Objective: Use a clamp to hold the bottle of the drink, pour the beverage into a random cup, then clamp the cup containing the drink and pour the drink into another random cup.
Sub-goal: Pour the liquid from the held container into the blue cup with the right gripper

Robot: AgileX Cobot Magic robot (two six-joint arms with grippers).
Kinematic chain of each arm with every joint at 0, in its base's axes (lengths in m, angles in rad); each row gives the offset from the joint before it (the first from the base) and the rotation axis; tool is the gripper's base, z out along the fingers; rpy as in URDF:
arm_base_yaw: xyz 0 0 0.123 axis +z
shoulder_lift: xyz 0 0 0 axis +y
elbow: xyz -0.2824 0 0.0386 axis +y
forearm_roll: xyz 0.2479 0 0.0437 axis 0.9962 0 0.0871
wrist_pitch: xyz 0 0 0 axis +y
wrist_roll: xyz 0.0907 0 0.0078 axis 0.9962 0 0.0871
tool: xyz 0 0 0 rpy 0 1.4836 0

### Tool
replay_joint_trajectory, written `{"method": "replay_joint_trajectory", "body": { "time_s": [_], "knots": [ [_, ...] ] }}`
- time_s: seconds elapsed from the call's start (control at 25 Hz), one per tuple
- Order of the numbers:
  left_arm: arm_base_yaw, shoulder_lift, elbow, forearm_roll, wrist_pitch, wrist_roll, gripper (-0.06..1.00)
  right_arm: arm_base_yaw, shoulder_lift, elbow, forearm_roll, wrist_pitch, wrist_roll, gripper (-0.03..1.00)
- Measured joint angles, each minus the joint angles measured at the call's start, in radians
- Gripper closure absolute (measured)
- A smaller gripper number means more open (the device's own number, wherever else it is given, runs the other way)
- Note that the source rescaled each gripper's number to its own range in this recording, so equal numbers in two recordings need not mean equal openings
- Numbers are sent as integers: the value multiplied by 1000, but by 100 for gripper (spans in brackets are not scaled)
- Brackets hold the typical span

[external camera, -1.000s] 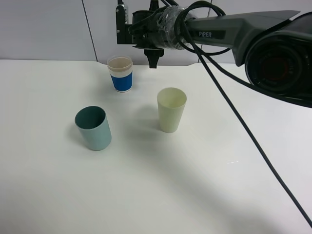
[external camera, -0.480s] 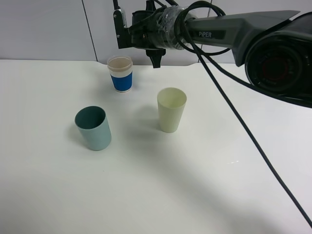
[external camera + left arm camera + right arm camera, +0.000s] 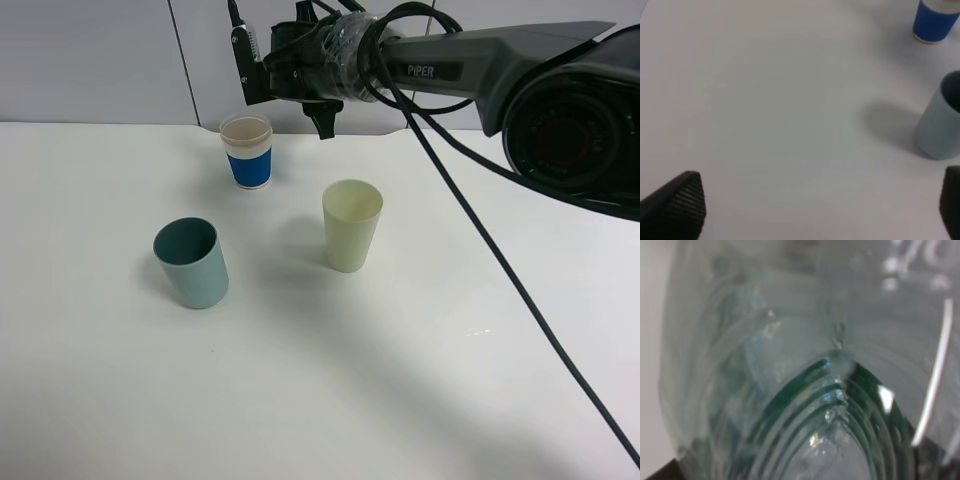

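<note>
Holds left jaws released wide over the surface (image 3: 765, 100), teal tumbler (image 3: 940, 125) just ahead of one tip, paper cup (image 3: 935, 20) farther ahead, and clenches right jaws on the green-labelled bottle (image 3: 830, 405) above that cup, pale green tumbler (image 3: 351, 225) lower right.

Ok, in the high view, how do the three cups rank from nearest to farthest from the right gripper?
Measured from the right gripper, shut on the bottle:
1. The paper cup, close below it at the back.
2. The pale green cup, in the middle, to the right.
3. The teal cup, front left.
</note>
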Motion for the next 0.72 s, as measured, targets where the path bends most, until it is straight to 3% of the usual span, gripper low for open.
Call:
{"method": "replay_joint_trajectory", "body": {
  "time_s": [0.72],
  "knots": [
    [0,0,0,0,0,0,11,0,0,0,-2,32,-68,97]
  ]
}}
